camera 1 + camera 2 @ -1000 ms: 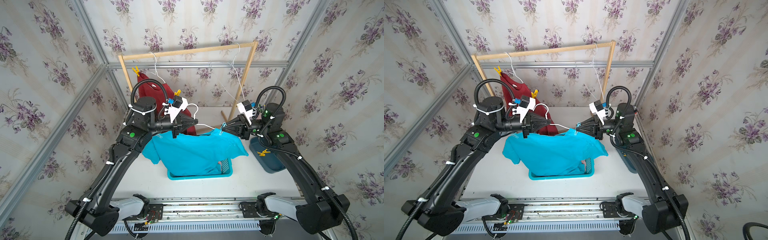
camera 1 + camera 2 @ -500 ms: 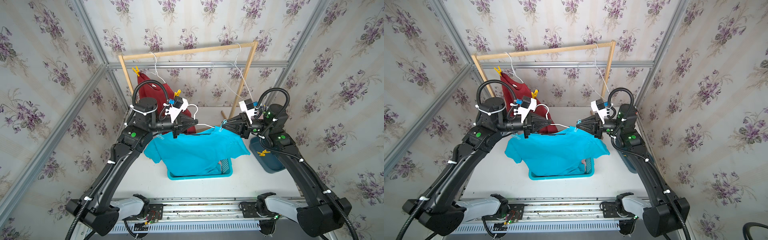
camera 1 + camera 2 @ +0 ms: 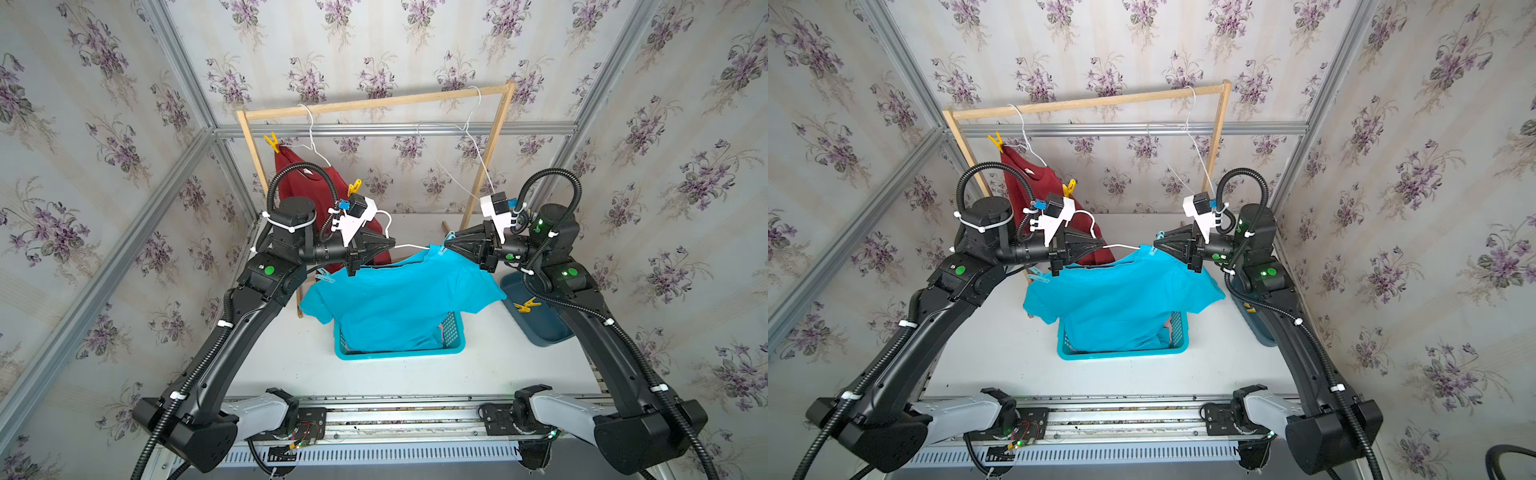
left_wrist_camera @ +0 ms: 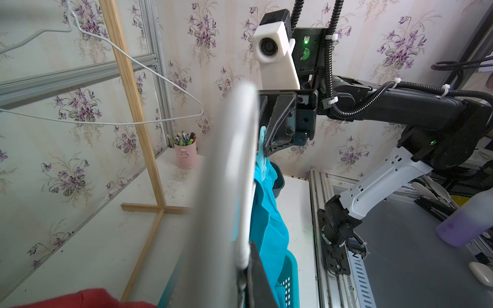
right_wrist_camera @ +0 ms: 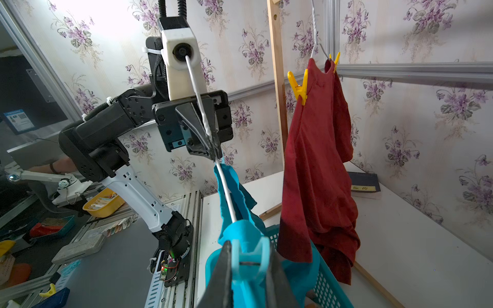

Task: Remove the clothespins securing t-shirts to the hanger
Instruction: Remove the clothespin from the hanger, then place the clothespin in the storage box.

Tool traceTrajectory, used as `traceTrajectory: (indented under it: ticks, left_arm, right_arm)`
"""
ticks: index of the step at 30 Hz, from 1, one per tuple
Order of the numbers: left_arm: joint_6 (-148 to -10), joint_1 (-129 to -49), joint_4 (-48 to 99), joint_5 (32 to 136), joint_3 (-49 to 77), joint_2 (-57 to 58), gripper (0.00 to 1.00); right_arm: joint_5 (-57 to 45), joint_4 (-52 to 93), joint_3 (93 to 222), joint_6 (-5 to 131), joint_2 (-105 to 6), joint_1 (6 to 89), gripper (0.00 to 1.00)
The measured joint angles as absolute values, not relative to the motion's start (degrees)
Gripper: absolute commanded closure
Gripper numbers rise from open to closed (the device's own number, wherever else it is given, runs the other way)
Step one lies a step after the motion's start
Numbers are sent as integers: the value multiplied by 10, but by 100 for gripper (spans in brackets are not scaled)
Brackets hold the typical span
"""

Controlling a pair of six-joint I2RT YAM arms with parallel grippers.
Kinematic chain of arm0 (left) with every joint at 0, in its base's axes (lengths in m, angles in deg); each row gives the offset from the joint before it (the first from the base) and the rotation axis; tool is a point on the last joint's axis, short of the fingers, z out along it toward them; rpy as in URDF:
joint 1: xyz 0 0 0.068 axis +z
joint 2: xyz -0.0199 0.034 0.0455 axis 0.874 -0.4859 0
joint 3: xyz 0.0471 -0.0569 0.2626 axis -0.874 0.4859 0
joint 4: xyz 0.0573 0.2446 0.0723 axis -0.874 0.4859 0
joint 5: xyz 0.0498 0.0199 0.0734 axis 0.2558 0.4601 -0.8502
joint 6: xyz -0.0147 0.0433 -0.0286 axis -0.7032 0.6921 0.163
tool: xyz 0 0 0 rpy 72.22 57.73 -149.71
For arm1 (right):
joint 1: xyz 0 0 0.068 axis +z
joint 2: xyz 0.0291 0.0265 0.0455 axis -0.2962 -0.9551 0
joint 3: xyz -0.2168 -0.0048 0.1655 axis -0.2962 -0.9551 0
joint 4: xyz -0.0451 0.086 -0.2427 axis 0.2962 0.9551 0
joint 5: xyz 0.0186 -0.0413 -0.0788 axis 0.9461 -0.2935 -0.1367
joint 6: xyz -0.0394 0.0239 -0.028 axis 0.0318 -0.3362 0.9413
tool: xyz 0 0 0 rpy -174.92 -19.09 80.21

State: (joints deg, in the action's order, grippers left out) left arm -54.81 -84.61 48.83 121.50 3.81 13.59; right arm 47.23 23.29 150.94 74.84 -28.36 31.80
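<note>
Right wrist camera first: the right gripper (image 5: 249, 256) has its jaws nearly closed, pinching a light blue clothespin (image 5: 250, 269) right at the shoulder of the turquoise t-shirt (image 5: 240, 229). Opposite, the left gripper (image 5: 213, 153) is clamped tight on the white wire hanger (image 5: 226, 192) at its twisted neck. In both top views the two arms meet nose to nose above the teal basket (image 3: 399, 355), and the shirt drapes from the hanger with its hem sagging into the basket. Look at the other shoulder: a second light blue clothespin (image 3: 324, 276) sits there, just under the left arm's wrist. Behind, the dark red t-shirt (image 3: 299, 183) hangs from the wooden rack (image 3: 374, 102), with two yellow clothespins (image 3: 271, 141) on it, one at each shoulder. Over by the right arm, two loose yellow pegs lie in the dark blue bin (image 3: 540, 336)
</note>
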Motion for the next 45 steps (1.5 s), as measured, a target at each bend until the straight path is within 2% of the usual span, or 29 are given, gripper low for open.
traceTrajectory:
  ticks: [18, 30, 39, 45]
  left_arm:
    - [-509, -832, 537, 1200, 68, 149, 100]
    - [-499, -828, 550, 1196, 77, 143, 100]
    - [-492, -828, 550, 1178, 67, 124, 100]
    - [-486, -828, 550, 1174, 63, 119, 100]
  right_arm:
    - [501, 276, 1525, 769, -264, 312, 100]
    - [478, 278, 1516, 770, -276, 302, 100]
    - [337, 293, 1474, 777, -261, 295, 100]
    - [162, 310, 1386, 742, -225, 214, 100]
